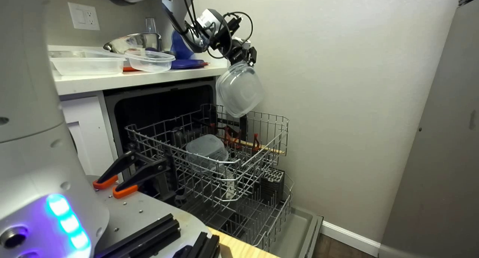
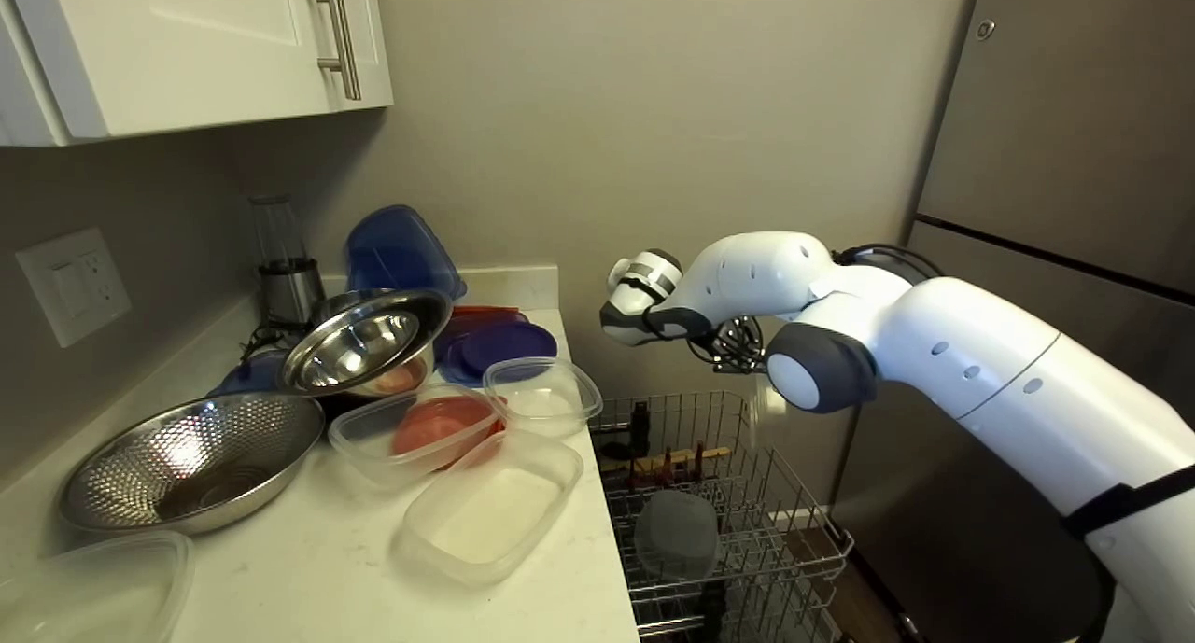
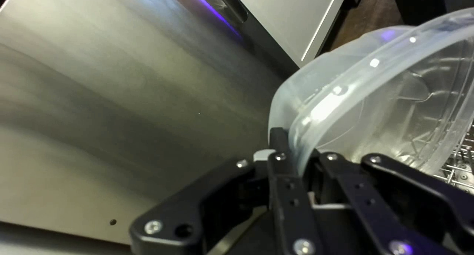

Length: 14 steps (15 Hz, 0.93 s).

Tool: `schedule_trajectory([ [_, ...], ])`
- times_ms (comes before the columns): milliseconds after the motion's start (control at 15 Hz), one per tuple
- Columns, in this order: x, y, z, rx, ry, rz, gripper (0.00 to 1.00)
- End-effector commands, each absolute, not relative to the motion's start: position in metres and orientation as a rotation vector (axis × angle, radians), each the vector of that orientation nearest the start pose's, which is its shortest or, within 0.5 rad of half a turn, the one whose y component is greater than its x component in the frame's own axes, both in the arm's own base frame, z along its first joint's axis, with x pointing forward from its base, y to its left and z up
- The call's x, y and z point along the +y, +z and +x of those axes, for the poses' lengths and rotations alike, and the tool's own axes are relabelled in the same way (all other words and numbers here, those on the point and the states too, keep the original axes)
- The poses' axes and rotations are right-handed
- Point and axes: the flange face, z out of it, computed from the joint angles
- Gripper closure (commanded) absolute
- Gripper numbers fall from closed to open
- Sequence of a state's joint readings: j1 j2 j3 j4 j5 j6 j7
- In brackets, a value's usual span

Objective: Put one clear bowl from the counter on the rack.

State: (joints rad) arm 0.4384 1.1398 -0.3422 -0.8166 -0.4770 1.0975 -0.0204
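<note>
While the jaws, barely apart, pinch its rim, the clear bowl point(image 1: 239, 88) hangs tilted, in an exterior view, at one o'clock from the rack point(image 1: 229, 162) and three o'clock from the worktop point(image 1: 149, 77).

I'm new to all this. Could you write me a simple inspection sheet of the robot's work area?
Surface: white counter, crowded with kitchenware.
Job's things: clear bowl held tilted, not yet set on the dishwasher rack, which holds a frosted container.
Clutter: perforated colander, tilted steel bowl, clear containers and blue lids on the counter.
Grasping part: jaws closed on the clear bowl's rim.
Cables: black cables loop loosely near the jaws.
Surroundings: switch-and-outlet plate, upper cabinet, open dishwasher, steel refrigerator.
</note>
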Motion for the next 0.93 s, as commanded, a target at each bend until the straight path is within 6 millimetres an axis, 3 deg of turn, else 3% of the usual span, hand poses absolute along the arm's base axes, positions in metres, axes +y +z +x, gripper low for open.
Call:
schedule_trajectory([
  [0,0.106,0.236,0.687,0.175,-0.894,2.080,0.98],
  [133,0.109,0.237,0.685,0.160,-0.908,2.083,0.98],
  [200,0.108,0.230,0.689,0.145,-0.863,2.096,0.94],
  [600,0.110,0.231,0.687,0.142,-0.871,2.091,0.94],
  [667,0.110,0.231,0.687,0.142,-0.871,2.091,0.98],
  [867,0.092,0.232,0.694,0.116,-0.868,2.141,0.98],
])
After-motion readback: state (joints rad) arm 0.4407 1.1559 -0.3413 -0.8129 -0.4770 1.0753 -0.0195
